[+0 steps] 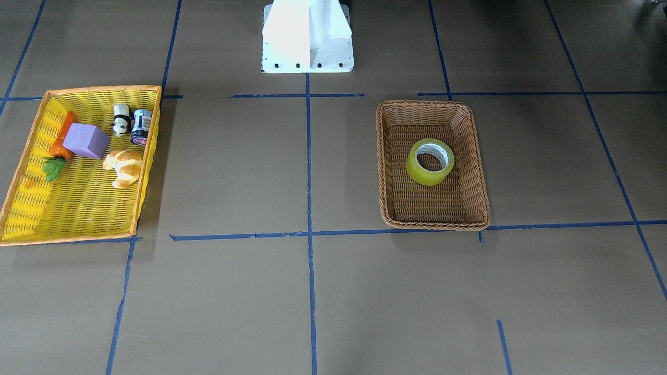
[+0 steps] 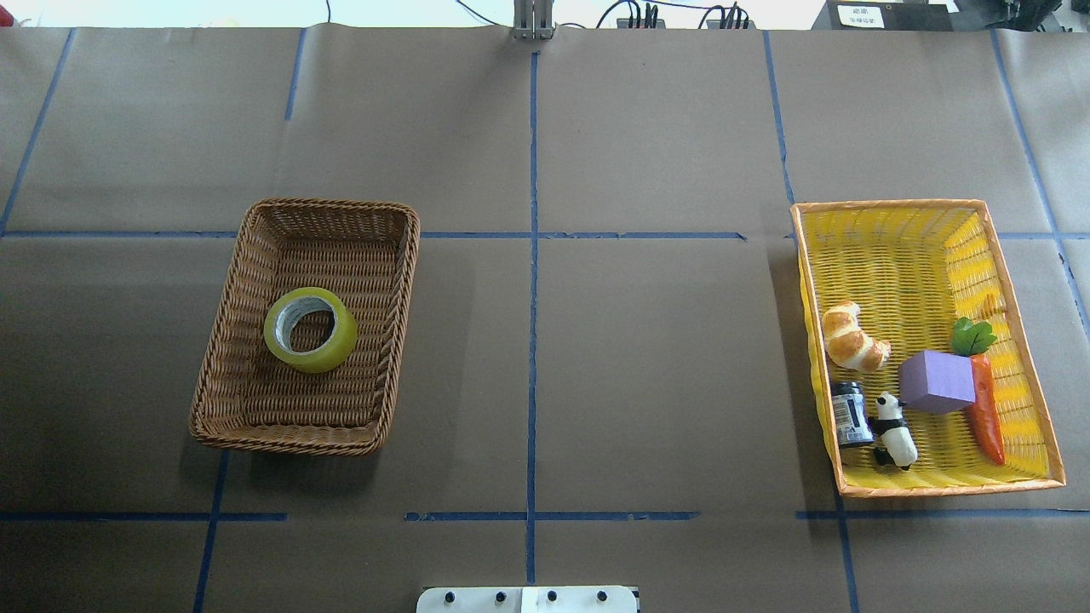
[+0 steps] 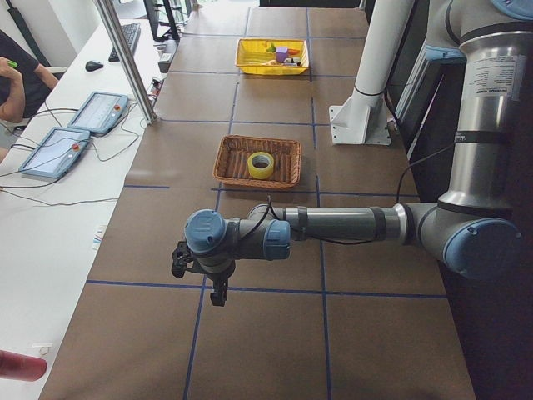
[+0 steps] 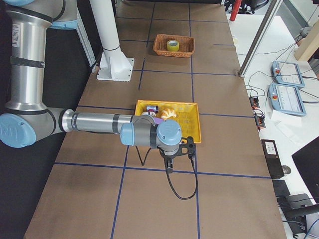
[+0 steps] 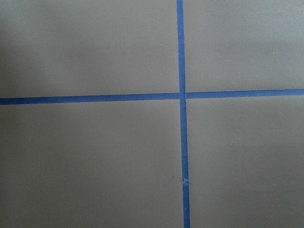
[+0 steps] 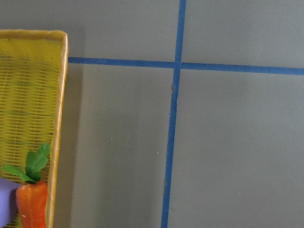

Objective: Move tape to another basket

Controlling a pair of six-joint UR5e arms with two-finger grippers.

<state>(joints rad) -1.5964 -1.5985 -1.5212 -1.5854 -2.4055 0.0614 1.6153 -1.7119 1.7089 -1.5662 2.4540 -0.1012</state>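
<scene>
Sitting flat in the basket (image 1: 435,225), the tape (image 1: 424,176) has neither arm near it.

Front-facing view: the basket is right of centre with the tape on its floor, core hole facing up; at far left a yellow tray (image 1: 101,89) holds a purple cube (image 1: 86,140), carrot (image 1: 63,138), croissant (image 1: 124,166), panda (image 1: 121,119) and small can (image 1: 141,126).
Overhead view: the sides are mirrored, with the basket at left and the tray at right, well apart.
Left side view: the left gripper (image 3: 218,297) hangs over bare table in the lower half of the frame, and whether its claw is open or closed cannot be told.
Right side view: the right gripper (image 4: 169,167) sits just below the tray, and its claw cannot be read either.
Left wrist view: only crossing blue lines (image 5: 181,95) on brown table.
Right wrist view: the tray's corner at the left edge, with carrot leaves and a sliver of the cube at lower left.
</scene>
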